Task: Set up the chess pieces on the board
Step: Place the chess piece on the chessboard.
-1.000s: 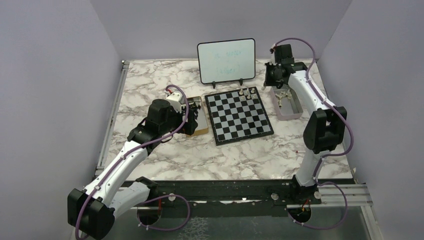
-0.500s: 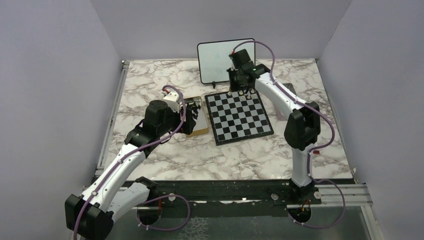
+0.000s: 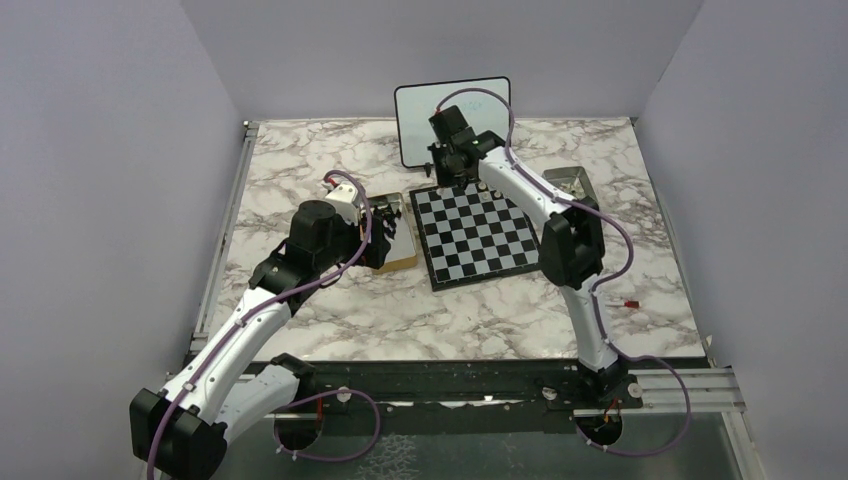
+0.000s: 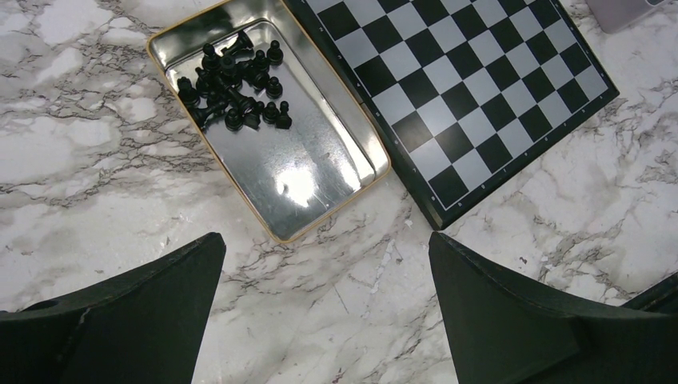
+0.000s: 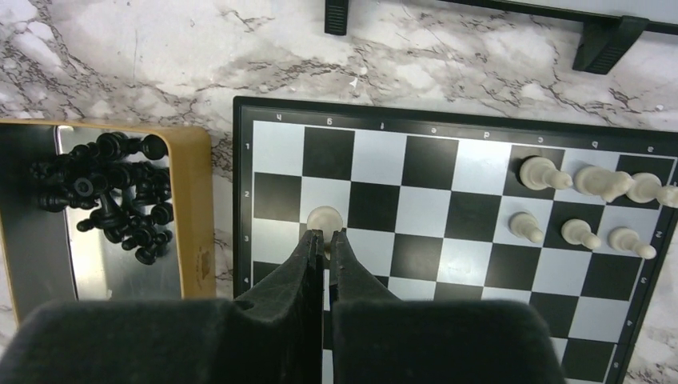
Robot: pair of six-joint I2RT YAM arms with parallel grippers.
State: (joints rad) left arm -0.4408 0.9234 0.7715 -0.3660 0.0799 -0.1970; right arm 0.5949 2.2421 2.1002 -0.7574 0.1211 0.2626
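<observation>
R tool point(image 5: 324, 239) pinches white piece point(image 5: 324, 217) nr board point(image 5: 428, 210) corner.

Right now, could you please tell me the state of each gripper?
Left gripper: open, holding nothing.
Right gripper: closed on a white piece.

Black chessmen point(image 4: 236, 84) at 11 o'clock inside gold-rimmed tin point(image 4: 320, 172), board point(image 4: 472, 88) at 1 o'clock, left gripper point(image 4: 324, 240) spread wide at 6 o'clock.
</observation>
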